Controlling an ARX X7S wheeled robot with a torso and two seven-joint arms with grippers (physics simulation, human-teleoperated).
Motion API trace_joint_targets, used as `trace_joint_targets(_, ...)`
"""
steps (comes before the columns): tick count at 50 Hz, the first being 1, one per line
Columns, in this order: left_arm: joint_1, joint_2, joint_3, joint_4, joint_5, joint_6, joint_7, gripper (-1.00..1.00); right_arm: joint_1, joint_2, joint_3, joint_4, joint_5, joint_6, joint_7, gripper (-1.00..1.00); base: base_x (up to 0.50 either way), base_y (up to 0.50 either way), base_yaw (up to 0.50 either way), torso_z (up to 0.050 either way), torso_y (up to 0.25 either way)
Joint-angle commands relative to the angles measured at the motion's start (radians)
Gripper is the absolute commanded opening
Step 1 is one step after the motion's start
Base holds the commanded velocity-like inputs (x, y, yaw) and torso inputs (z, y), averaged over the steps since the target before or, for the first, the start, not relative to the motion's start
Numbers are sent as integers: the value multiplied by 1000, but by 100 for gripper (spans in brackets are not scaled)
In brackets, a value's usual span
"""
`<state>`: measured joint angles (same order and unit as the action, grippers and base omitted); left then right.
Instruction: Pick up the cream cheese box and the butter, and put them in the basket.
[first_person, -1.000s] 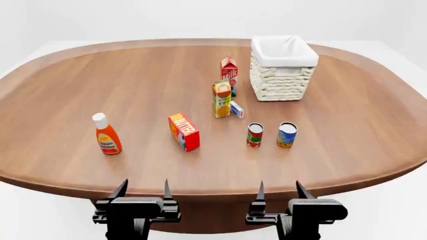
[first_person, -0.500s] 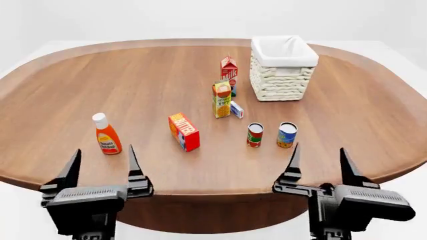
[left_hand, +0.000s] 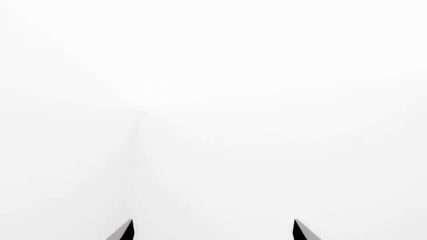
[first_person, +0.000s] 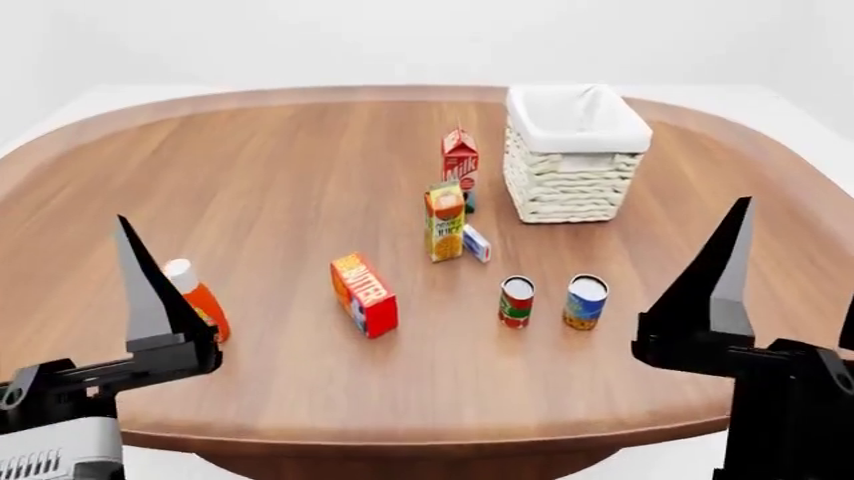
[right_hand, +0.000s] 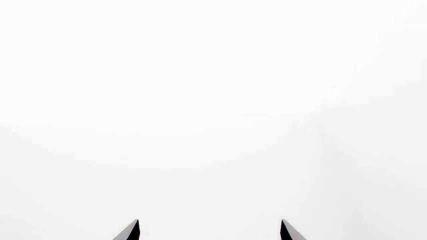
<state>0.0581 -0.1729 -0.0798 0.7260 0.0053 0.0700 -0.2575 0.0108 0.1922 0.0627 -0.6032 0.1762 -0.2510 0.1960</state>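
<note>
The butter (first_person: 363, 294), a red-orange box with yellow lettering, lies near the table's middle front. Behind and to its right, the small white and blue cream cheese box (first_person: 475, 243) rests against an orange juice carton (first_person: 445, 221). At the back right stands the wicker basket (first_person: 574, 178), with a white liner and nothing showing inside. My left gripper (left_hand: 213, 231) and right gripper (right_hand: 209, 231) are both open and hold nothing. Each wrist view shows only blank white. In the head view one left finger (first_person: 147, 300) rises at the front left and one right finger (first_person: 714, 285) at the front right, both well short of the objects.
A red-and-white milk carton (first_person: 459, 158) stands behind the juice carton. Two cans (first_person: 517, 301) (first_person: 585, 301) stand in front of the basket. A ketchup bottle (first_person: 200, 298) is partly hidden behind my left finger. The oval wooden table (first_person: 267, 180) has its front edge near both grippers.
Both arms have risen and spread apart, so the grippers appear larger and nearer the view's sides. Both stay open. The objects have not moved.
</note>
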Motion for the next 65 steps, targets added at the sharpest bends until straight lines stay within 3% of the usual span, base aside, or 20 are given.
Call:
trace_joint_targets(1, 1, 4, -16, 44, 20, 9, 13, 100, -9, 10, -20, -68, 4, 22, -46, 100, 500, 0, 0, 0, 0)
trace_joint_targets(65, -3, -43, 7, 24, -16, 1, -36, 100, -19, 51, -92, -55, 10, 33, -30, 100, 500, 0, 0, 0, 0)
